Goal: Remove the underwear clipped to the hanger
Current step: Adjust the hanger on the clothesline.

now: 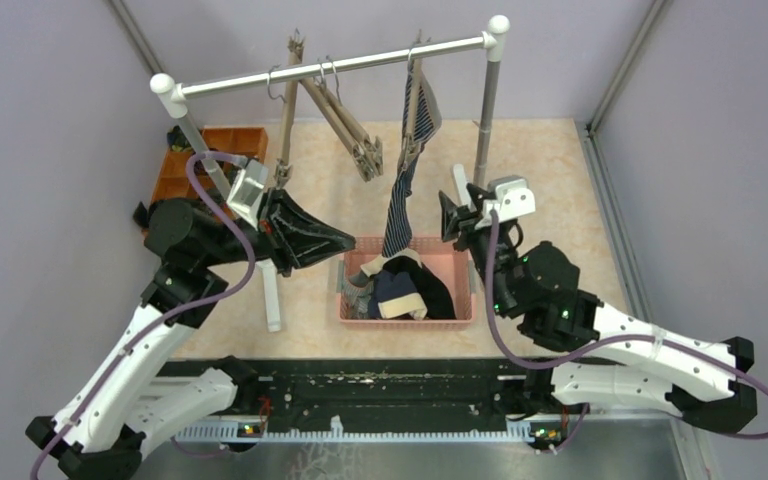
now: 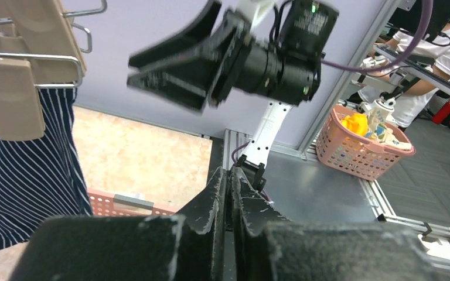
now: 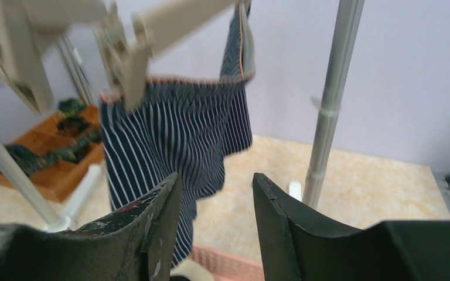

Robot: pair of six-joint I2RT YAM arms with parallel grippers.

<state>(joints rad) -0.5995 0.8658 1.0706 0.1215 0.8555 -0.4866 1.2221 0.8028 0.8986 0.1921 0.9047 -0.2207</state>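
A navy underwear with white stripes (image 1: 412, 150) hangs from a wooden clip hanger (image 1: 416, 95) on the rail, its lower end reaching the pink basket (image 1: 410, 323). Other underwear (image 1: 407, 287) lies piled in that basket. My left gripper (image 1: 345, 240) is shut with nothing in it, just left of the basket; in the left wrist view the gripper (image 2: 231, 175) has its jaws pressed together, the striped underwear (image 2: 17, 175) to its left. My right gripper (image 1: 450, 215) stands open to the right of the striped underwear (image 3: 176, 134), apart from it, fingers (image 3: 164, 216) empty.
Three empty wooden hangers (image 1: 345, 125) hang on the rail (image 1: 340, 63) left of the striped pair. The rack's right post (image 3: 328, 105) rises close to my right gripper. An orange tray (image 1: 200, 160) with dark cloth bundles sits at the back left.
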